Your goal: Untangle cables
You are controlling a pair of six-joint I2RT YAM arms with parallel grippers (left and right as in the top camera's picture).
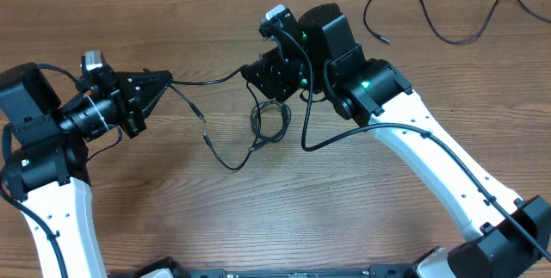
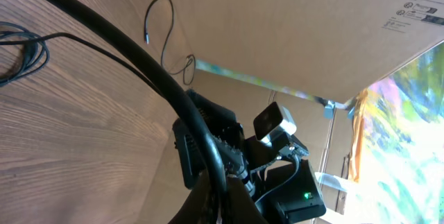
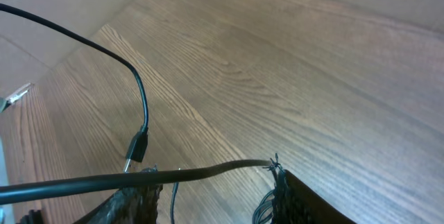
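Overhead, the left tool [image 1: 162, 81] pinches a thin black cable [image 1: 207, 80] stretched across the wooden counter [image 1: 155, 200] to the right tool [image 1: 258, 73]. Only the right wrist view shows that tool's jaws parted, with the cable lying across them.

You get soft, even light from above in the overhead view, with only faint shadows beneath the arms [image 1: 413, 140]. In your left wrist view, the cable [image 2: 132, 54] running out from the left pincer [image 2: 216, 207] is thick with blur, and far to its right the picture washes out bright. At your right pincer [image 3: 211, 200] the fingers [image 3: 305, 200] are dark and soft, while the table [image 3: 312, 78] ahead is sharper.
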